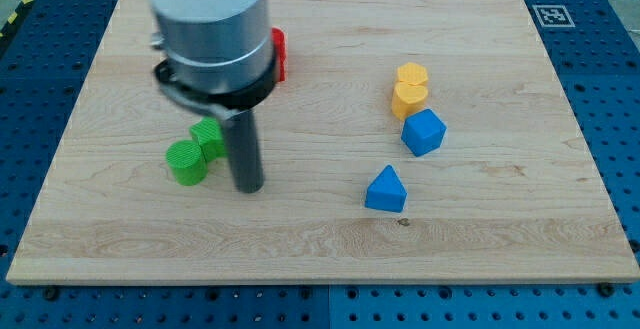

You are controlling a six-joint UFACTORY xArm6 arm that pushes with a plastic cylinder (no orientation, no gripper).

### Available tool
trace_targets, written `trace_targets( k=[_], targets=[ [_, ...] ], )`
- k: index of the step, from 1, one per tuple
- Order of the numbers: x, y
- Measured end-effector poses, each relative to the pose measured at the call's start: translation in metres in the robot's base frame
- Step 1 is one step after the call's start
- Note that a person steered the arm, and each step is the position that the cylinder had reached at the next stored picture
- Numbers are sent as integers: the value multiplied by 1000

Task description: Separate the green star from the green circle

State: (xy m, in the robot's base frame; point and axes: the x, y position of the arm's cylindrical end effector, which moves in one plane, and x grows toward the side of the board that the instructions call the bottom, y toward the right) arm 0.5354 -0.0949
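The green circle (pixel 186 162) sits on the wooden board at the view's left of centre. The green star (pixel 208 136) touches it on its upper right, partly hidden behind my rod. My tip (pixel 248 187) rests on the board just to the right of the two green blocks, a small gap from the circle and close to the star.
A red block (pixel 279 53) is half hidden behind the arm's body near the top. Two yellow blocks (pixel 410 89) are stacked close together at the right, with a blue block (pixel 423 132) just below them. A blue triangular block (pixel 386 189) lies lower centre-right. The board's edge (pixel 320 279) runs along the bottom.
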Motion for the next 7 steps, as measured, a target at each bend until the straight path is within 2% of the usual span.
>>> trace_targets(
  k=[1, 2, 3, 6, 7],
  targets=[
    [15, -50],
    [-20, -95],
    [-35, -98],
    [-22, -95],
    [-24, -71]
  ],
)
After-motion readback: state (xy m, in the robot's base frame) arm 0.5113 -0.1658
